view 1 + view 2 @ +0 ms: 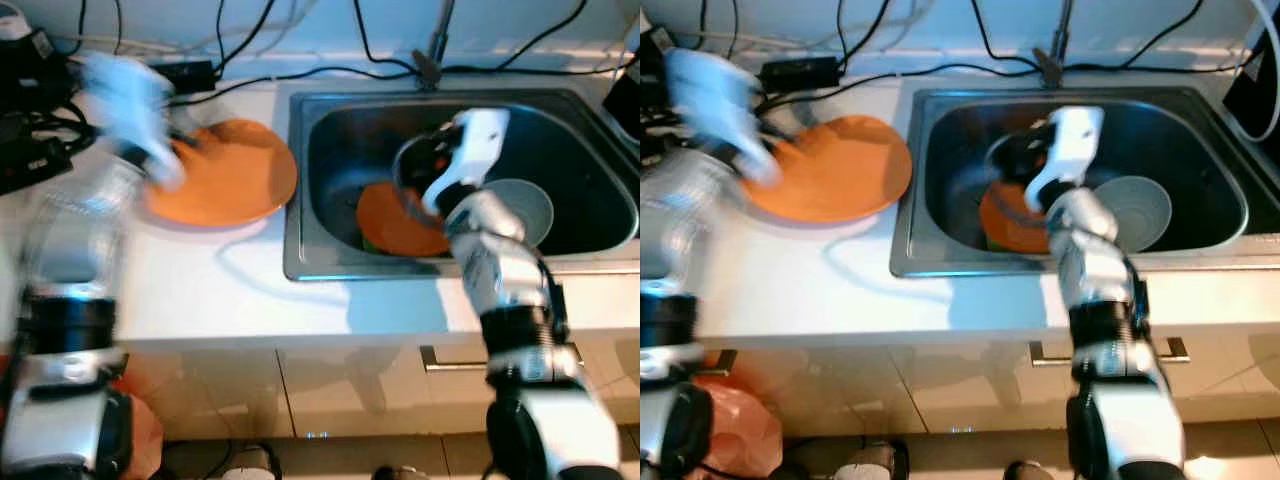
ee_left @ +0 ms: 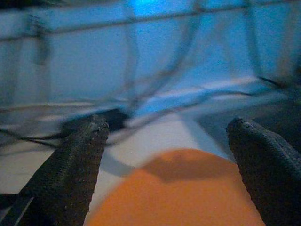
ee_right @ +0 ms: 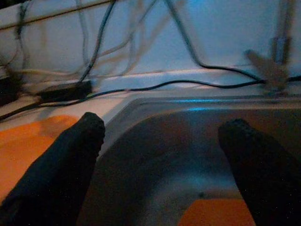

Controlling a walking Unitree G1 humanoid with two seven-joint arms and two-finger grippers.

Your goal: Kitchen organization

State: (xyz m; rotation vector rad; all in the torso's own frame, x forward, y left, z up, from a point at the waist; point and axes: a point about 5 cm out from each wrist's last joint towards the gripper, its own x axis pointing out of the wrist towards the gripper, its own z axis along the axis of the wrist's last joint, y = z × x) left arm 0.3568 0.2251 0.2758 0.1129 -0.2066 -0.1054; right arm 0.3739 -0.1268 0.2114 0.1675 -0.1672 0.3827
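Note:
An orange plate lies on the white counter left of the steel sink. My left arm is blurred above the plate's left edge. My left gripper is open, with the plate below and between its fingers. A second orange plate lies in the sink next to a grey bowl. My right arm reaches over the sink's front rim. My right gripper is open and empty above the basin, over the orange plate.
Black cables and a power adapter run along the back wall, and the tap base stands behind the sink. Black devices sit at the counter's far left. Cabinet fronts with a handle lie below, and an orange bag is on the floor.

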